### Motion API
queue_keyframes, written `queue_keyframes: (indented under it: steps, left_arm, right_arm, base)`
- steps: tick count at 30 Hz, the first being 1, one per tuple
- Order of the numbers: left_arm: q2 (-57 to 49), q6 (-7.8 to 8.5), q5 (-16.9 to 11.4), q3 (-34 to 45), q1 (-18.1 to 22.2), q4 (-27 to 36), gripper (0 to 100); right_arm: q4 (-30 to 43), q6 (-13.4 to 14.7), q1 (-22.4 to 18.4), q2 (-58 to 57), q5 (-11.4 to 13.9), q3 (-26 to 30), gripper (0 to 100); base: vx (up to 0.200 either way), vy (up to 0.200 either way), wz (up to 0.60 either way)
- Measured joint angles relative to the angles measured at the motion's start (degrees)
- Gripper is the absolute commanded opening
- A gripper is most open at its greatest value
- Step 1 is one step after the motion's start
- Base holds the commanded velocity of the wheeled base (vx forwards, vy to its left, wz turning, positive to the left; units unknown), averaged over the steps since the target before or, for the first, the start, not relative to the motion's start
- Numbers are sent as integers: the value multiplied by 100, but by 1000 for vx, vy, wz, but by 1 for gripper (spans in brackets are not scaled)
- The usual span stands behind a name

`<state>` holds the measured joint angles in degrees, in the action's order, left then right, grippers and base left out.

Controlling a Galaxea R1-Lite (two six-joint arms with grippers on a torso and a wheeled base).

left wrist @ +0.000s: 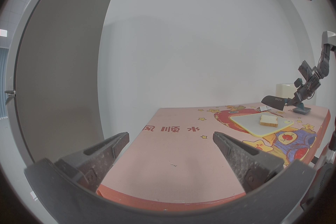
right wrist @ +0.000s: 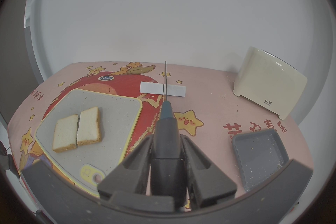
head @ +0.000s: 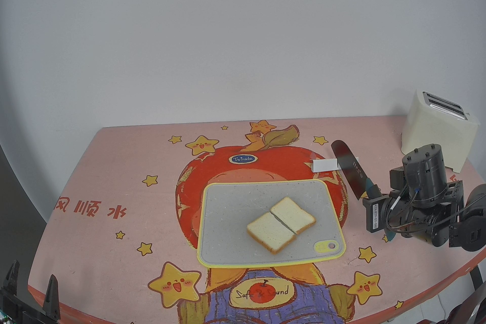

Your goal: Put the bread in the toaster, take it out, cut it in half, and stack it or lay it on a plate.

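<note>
Two bread halves (head: 280, 225): lying flat side by side in the middle of the cutting board, cut edges facing each other with only a thin gap between them
Cutting board (head: 228, 218): grey with a yellow rim, flat on the bench in the lower middle of the head view; a yellow tab with a hole sits at its lower right corner
Right claw (right wrist: 166, 140): at the right of the head view, just right of the board, both fingers pinching the knife's handle
Knife (head: 354, 170): dark blade pointing up and left from the claw, to the right of the board and apart from the bread, its tip end crossing the white strip
White strip (head: 325, 165): flat on the bench just beyond the board's upper right corner
Toaster (head: 438, 130): cream, upright at the upper right of the head view, slots facing up
Plate (right wrist: 259, 158): dark grey, square, dusted with crumbs, at the lower right of the right wrist view, near the toaster and well apart from the board
Left claw (left wrist: 170, 137): fingers spread wide, at the bench's edge in the lower left corner of the head view, well apart from the board
Bench (head: 126, 178): pink, printed with a cartoon apple and stars
</note>
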<state>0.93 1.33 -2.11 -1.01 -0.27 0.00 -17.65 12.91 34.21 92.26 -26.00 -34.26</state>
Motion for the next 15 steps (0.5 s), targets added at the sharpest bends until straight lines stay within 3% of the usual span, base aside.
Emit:
queue_keyframes:
  steps: [15]
  left_arm:
    - [0, 0, 1, 0, 0, 0, 100]
  right_arm:
    - [0, 0, 2, 129, -18, 6, 0]
  base:
    - [0, 0, 0]
